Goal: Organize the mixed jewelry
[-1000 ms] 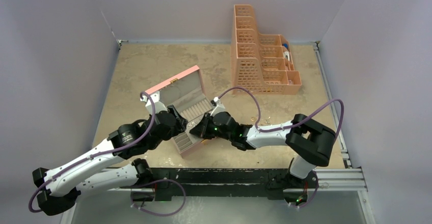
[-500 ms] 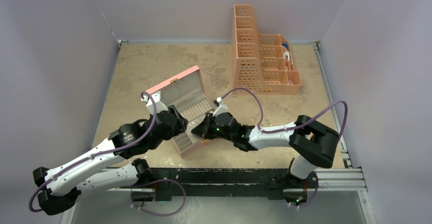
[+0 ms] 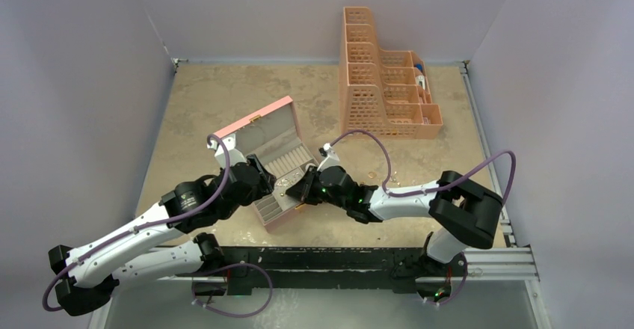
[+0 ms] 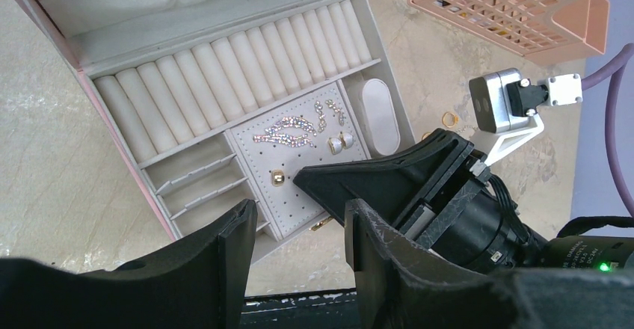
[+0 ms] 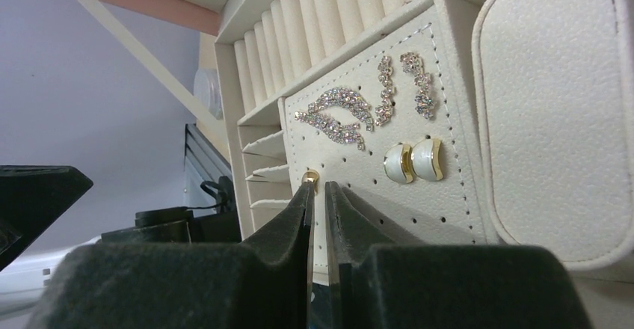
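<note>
Jewelry stud (image 5: pixel 311 176) lies at the nearly closed tips of the outstretched right tool (image 5: pixel 317 188); left tool (image 4: pixel 299 217) gapes.

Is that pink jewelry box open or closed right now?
Open. The pink jewelry box has its lid tilted back, and the left wrist view shows its cream ring rolls and perforated earring panel exposed.

Jewelry box (image 4: pixel 187 34): no text or brand was legible.
Pink rack (image 3: pixel 374 97) behind the box: no label or number was legible.
</note>
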You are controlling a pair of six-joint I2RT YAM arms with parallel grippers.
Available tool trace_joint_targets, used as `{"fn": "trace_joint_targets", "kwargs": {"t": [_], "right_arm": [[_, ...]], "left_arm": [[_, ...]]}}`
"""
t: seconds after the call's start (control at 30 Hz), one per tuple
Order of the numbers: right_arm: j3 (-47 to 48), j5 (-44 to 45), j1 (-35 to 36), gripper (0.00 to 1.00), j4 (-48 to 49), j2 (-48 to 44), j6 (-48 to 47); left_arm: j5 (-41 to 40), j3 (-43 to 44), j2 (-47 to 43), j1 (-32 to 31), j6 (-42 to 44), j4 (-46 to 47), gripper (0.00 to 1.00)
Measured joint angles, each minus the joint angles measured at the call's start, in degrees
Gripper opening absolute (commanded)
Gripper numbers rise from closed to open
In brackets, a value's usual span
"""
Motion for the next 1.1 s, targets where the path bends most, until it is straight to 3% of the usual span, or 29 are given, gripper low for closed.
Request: {"fn": "trace_joint_targets", "kwargs": {"t": [0.2,0.37,0.5,0.57,0.67,0.9,1.1], "right_arm": [[-0.68,-0.07,-0.02,0.21,-0.07,-2.21,-0.63],[-0.76,0.7,-1.42,0.27,-2.71,-11.28,-2.4],[-0.46,3.96,-5.38,0.38,-9.49,-18.56,-3.32],[-0.24,7.06,-7.3,0.48,-15.76,-21.4,-3.54],[-0.13,12.83,-8.94,0.54,-25.79,-24.87,-3.3],[-0.33,23.41,-9.73,0.51,-47.45,-27.8,0.79],[-3.5,22.6,-9.81,0.43,-52.15,-25.4,1.11]], "left_arm": [[0.0,0.0,0.0,0.0,0.02,0.0,0.47],[0.07,0.02,-0.04,0.0,0.44,0.07,0.48],[0.7,0.04,-0.15,0.0,1.53,0.13,0.51],[1.14,0.04,-0.31,0.0,1.97,0.17,0.53],[2.01,0.04,-0.76,0.0,2.67,0.48,0.57],[5.95,0.02,-1.29,0.0,4.35,1.97,0.62],[11.45,0.0,1.42,0.0,5.46,3.98,0.61]]}}
